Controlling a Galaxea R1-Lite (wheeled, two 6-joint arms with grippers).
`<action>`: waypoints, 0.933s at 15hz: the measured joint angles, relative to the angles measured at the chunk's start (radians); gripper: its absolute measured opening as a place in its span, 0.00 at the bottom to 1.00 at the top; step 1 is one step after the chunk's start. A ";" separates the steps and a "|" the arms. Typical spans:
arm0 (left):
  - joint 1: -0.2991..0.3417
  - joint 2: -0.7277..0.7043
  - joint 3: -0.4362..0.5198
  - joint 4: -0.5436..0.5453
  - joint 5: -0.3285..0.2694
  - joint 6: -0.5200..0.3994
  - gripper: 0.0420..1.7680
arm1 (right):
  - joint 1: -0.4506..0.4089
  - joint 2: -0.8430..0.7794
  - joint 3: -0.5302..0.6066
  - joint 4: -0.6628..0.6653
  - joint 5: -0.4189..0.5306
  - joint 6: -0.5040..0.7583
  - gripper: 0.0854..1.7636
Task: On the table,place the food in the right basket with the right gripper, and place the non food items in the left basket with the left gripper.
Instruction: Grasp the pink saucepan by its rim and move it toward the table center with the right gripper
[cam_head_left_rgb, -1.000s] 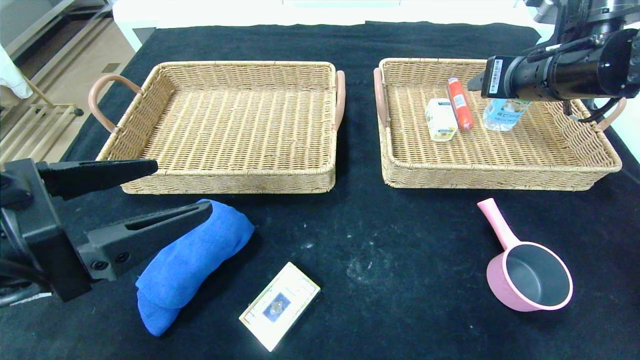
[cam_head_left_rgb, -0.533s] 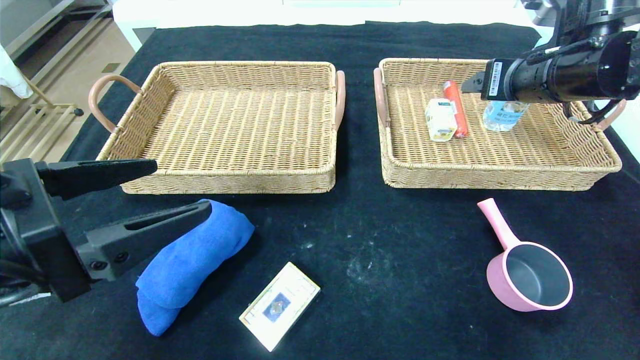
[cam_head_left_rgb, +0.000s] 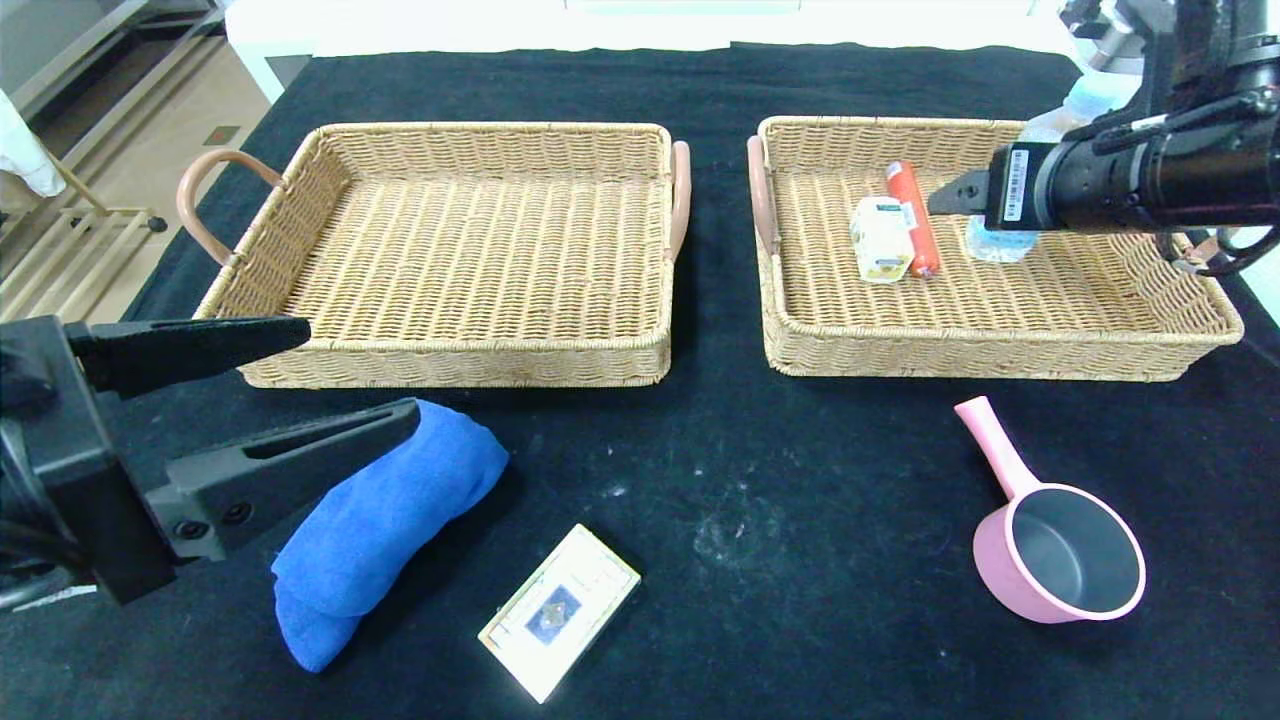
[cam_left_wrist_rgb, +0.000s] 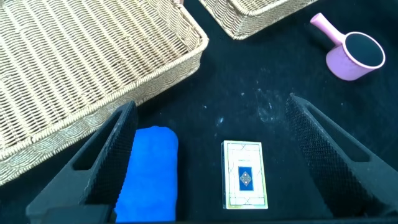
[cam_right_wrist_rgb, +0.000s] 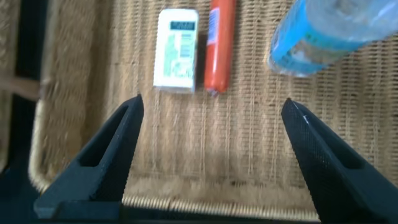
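The right tool (cam_head_left_rgb: 945, 193) hung released above the right basket (cam_head_left_rgb: 990, 350) in the head view, gripping nothing, fittingly, since 3 food items already lay inside: a white carton (cam_head_left_rgb: 881, 238), a red sausage (cam_head_left_rgb: 914, 218) touching it, and a water bottle (cam_head_left_rgb: 995, 243) mostly hidden behind the arm. The left tool (cam_head_left_rgb: 350, 380) was spread wide and empty near the table's (cam_head_left_rgb: 760, 470) front left, its lower finger over a blue cloth (cam_head_left_rgb: 385, 525), probably lined up for a grasp. The left basket (cam_head_left_rgb: 450, 365) held nothing. A card box (cam_head_left_rgb: 560, 612) and a pink pot (cam_head_left_rgb: 1058, 560) sat on the table, well apart.

In the left wrist view, the left tool's fingers (cam_left_wrist_rgb: 106, 162) bracketed the cloth (cam_left_wrist_rgb: 149, 174) and card box (cam_left_wrist_rgb: 245, 174); the pot (cam_left_wrist_rgb: 351, 46) lay farther off.

In the right wrist view, the right tool's fingers (cam_right_wrist_rgb: 102, 165) stood apart above the carton (cam_right_wrist_rgb: 176, 50) and sausage (cam_right_wrist_rgb: 220, 43); the bottle (cam_right_wrist_rgb: 323, 31) was cut off at the frame edge, its label unreadable.
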 joint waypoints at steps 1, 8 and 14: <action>-0.001 -0.001 0.000 0.000 0.000 0.000 0.97 | 0.001 -0.029 0.032 0.001 0.016 -0.007 0.92; -0.001 -0.012 0.000 0.003 0.000 0.000 0.97 | 0.001 -0.233 0.178 0.206 0.031 -0.031 0.95; -0.001 -0.017 0.000 0.005 0.001 0.001 0.97 | -0.010 -0.347 0.308 0.303 0.030 -0.027 0.96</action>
